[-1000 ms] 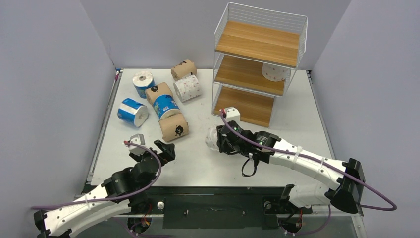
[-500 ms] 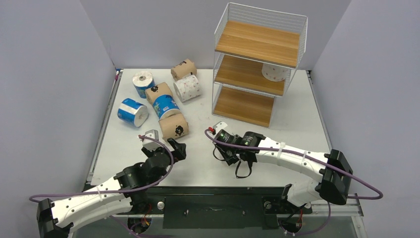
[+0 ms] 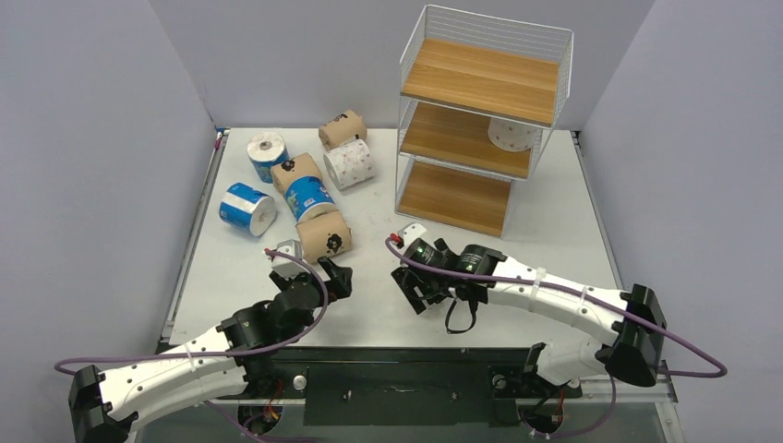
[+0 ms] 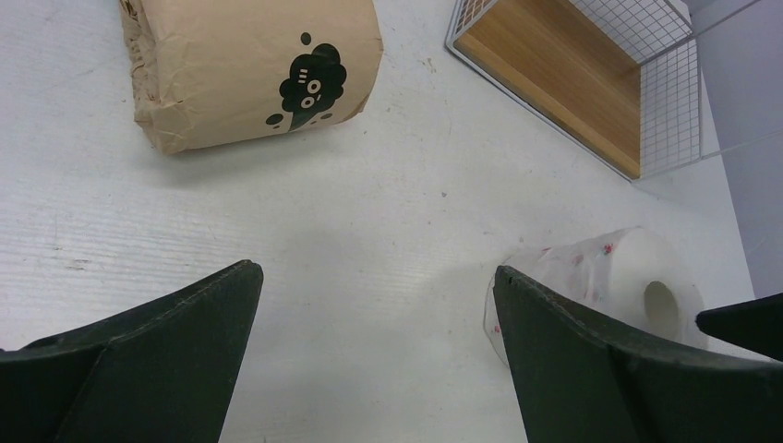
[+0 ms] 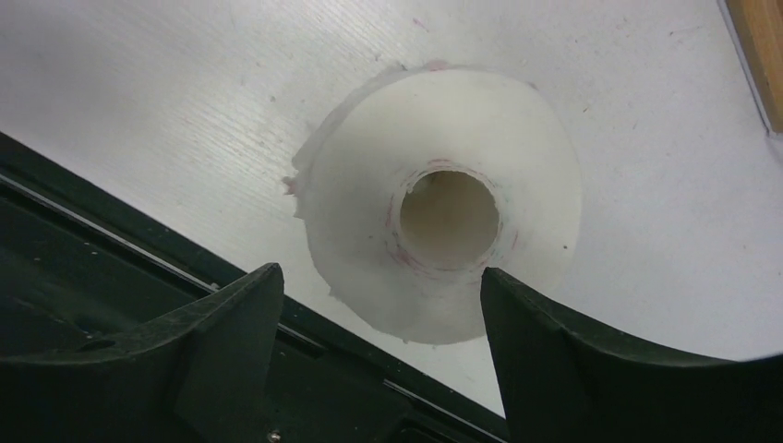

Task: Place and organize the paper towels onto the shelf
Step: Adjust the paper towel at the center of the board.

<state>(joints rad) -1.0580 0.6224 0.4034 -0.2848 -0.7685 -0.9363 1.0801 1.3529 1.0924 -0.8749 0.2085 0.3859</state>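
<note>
A white paper towel roll with pinkish dots (image 5: 443, 203) rests on the table near its front edge, its core hole facing the right wrist camera. My right gripper (image 5: 380, 272) is open, its fingertips just short of the roll and apart from it. The left wrist view has this roll (image 4: 600, 277) at the right. My left gripper (image 4: 376, 268) is open and empty over bare table, with a brown roll with a black mark (image 4: 249, 69) ahead of it. From above, my left gripper (image 3: 334, 274) sits just below that brown roll (image 3: 324, 236), and my right gripper (image 3: 413, 286) covers the dotted roll. The shelf (image 3: 480, 83) holds one dotted roll (image 3: 511, 135) on its middle board.
Loose rolls lie at the back left: three brown (image 3: 295, 169) (image 3: 342, 128), three blue-and-white (image 3: 247, 208) (image 3: 267, 152) (image 3: 308, 197) and one dotted (image 3: 349, 163). The shelf's bottom board (image 4: 563, 83) is close on the right. Grey walls close in both sides.
My right gripper carried the dotted roll toward the front edge, then opened and let it go. My left arm moved to the right in front of the brown roll, staying open.
</note>
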